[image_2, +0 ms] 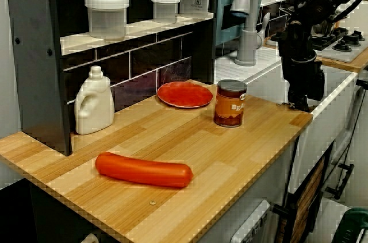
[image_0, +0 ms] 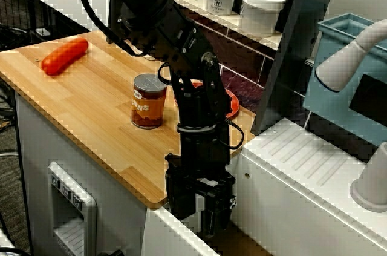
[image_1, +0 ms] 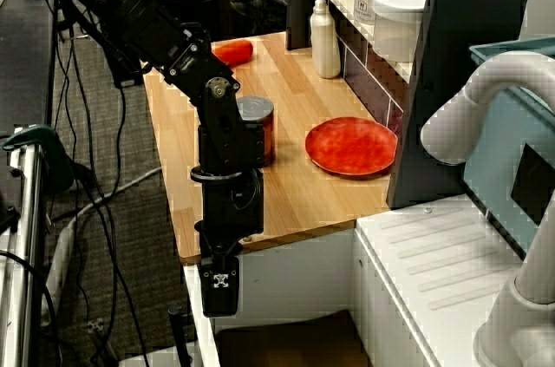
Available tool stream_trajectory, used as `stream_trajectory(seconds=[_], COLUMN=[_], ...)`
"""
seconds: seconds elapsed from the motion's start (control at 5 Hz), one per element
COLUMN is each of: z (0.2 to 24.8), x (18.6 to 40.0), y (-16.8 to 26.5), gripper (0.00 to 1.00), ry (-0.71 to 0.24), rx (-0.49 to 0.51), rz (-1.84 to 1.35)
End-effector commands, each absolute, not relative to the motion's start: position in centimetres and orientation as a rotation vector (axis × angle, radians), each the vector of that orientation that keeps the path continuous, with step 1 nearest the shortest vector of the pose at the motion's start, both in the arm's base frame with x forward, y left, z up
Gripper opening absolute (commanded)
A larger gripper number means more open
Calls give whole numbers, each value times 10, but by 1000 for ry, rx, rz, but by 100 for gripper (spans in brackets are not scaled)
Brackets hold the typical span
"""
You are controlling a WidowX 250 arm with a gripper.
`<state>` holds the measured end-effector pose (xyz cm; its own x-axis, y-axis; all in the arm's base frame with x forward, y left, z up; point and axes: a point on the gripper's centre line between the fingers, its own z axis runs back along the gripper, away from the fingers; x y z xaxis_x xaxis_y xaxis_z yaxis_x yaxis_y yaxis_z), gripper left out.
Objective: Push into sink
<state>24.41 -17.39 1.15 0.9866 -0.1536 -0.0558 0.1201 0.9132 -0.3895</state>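
One can [image_0: 148,101], one red plate [image_1: 351,146] and one sausage [image_2: 144,169] are sitting on the table [image_2: 230,157]; the gripper [image_0: 205,216], its opening hidden, is hanging over the sink [image_0: 239,241].

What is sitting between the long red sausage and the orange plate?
From the far end of the counter, bare wood lies between the sausage and the plate. The white bottle stands off to one side, the can to the other.
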Motion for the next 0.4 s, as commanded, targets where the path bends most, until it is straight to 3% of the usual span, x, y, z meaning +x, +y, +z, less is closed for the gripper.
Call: stream_trajectory(seconds=[0.0, 0.2], z=[11, 34], x=[244, 234], y=[-174, -190], gripper=[100, 100], ry=[86, 87], rx=[-396, -433], rz=[-141, -153])
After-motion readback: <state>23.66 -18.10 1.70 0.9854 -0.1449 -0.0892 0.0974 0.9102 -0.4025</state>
